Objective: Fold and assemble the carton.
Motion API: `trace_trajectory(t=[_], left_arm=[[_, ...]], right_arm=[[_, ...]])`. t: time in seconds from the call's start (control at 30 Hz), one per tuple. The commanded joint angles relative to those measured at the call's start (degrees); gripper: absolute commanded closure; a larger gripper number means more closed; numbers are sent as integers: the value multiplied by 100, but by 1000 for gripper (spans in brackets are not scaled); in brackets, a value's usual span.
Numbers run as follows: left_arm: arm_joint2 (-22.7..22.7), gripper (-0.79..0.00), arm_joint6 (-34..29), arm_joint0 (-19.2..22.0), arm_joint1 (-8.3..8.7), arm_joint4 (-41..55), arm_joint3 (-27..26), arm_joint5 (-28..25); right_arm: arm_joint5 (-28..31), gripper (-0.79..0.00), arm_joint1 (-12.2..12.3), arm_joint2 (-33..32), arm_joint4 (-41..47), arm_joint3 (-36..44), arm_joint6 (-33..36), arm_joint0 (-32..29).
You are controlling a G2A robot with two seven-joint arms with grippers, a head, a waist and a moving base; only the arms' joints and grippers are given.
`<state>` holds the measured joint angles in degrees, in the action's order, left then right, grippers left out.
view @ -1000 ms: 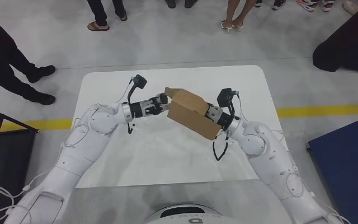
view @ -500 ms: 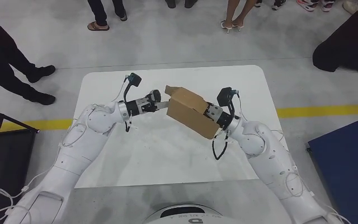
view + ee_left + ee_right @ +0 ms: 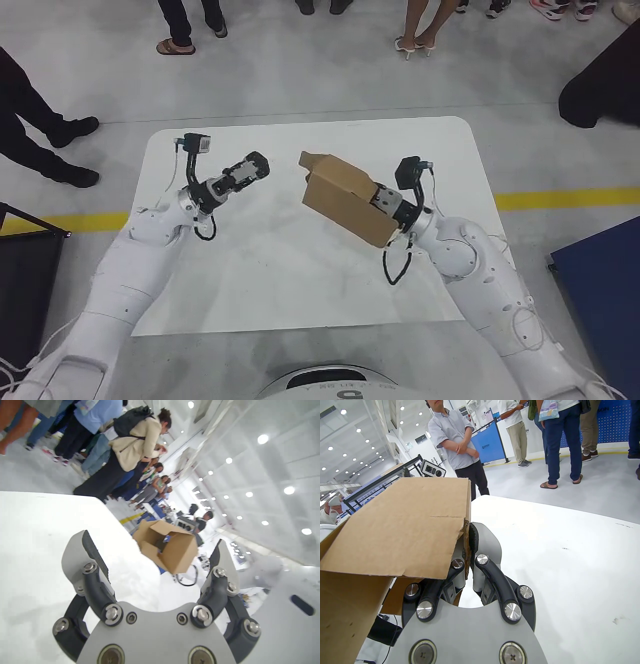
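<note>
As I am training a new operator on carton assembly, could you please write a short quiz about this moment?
1. True or false: the left gripper is shut on the carton.
2. Which gripper holds the carton? A) the left gripper B) the right gripper C) both
3. Fill in: in the left wrist view, the carton end that faces the camera is ____ (open or closed).

Key
1. False: its jaws stand open, apart from the carton.
2. B: it is clamped on an edge of the carton.
3. Open: the inside shows.
</note>
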<state>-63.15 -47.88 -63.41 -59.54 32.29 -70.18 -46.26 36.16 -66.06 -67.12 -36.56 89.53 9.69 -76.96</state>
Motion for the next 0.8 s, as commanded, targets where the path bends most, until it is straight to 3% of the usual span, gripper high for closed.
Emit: trace_trajectory(t=[0.0, 0.2, 0.23, 0.3, 0.4, 0.47, 0.6, 0.77], left_arm=[[-1, -785, 134, 1, 0, -89, 0, -6], [-1, -785, 134, 1, 0, -89, 0, -6], [40, -785, 325, -100, -37, 483, -155, 254], [98, -785, 68, -257, -97, 2111, -419, 994], [-90, -785, -870, -273, -131, 4143, -169, 2385], [-187, -785, -1277, -199, -154, 4919, 110, 3237], [-172, -785, -1431, -7, -209, 5544, 451, 4546], [-198, -785, -1446, 75, -209, 5476, 500, 4633]], right_arm=[[-28, 0, -3, -13, 74, -54, 27, 30], [-28, 0, -3, -13, 74, -54, 27, 30], [-28, 0, -3, -13, 74, -54, 27, 30], [-82, 0, -4, -13, 23, -27, 9, 22], [90, 0, 12, -37, -580, -1, -164, 61], [91, 0, 15, -33, -1107, -18, -434, 49], [-248, 0, 3, -22, -1996, -10, -1067, 11], [-368, 0, 0, -16, -2141, -3, -1138, -9]])
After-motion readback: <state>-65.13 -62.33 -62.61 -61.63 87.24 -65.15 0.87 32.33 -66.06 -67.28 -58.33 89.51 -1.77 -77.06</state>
